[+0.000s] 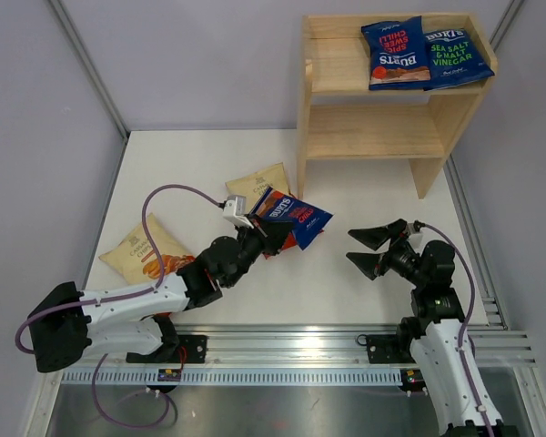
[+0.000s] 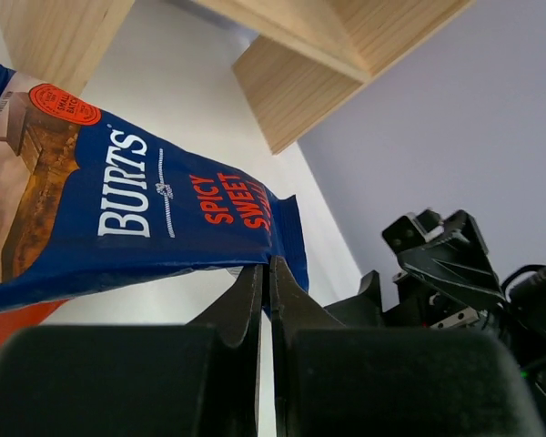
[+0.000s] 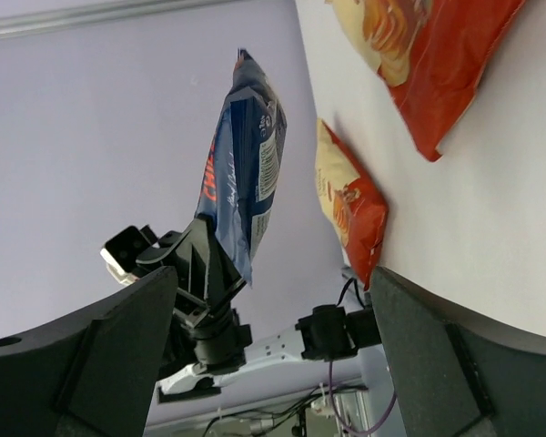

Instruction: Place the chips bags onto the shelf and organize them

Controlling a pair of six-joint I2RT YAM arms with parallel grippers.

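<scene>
Left gripper (image 2: 264,269) first: its fingers (image 2: 244,299) are pressed tight together, pinching the long side edge of a dark blue Burts Spicy Sweet Chilli bag (image 2: 155,214). The bag fans out leftward from that pinch in the wrist view. From the right wrist camera it stands on edge above the fingers, lifted off the table (image 1: 364,282).

My read is that this is a light, air-puffed packet in slick, glossy film, with brittle crisps inside. That makes the side edge the sensible hold, since a squeeze on the belly could slip or crush the contents. Held by one edge, it will probably flop and swing.

Moving outward, a cream bag (image 1: 255,187) lies on the table just beneath and beyond it, its red bottom peeking out on the near side. The other cream bag (image 1: 146,255) sits well off to the left.

On the right, the right gripper (image 1: 369,248) has its fingers spread wide and holds nothing, apart from the carried bag.

At the far right is the shelf (image 1: 364,137). On its top tier a second Spicy Sweet Chilli bag (image 1: 396,53) and a Sea Salt & Malt Vinegar bag (image 1: 457,56) lie side by side, touching.
</scene>
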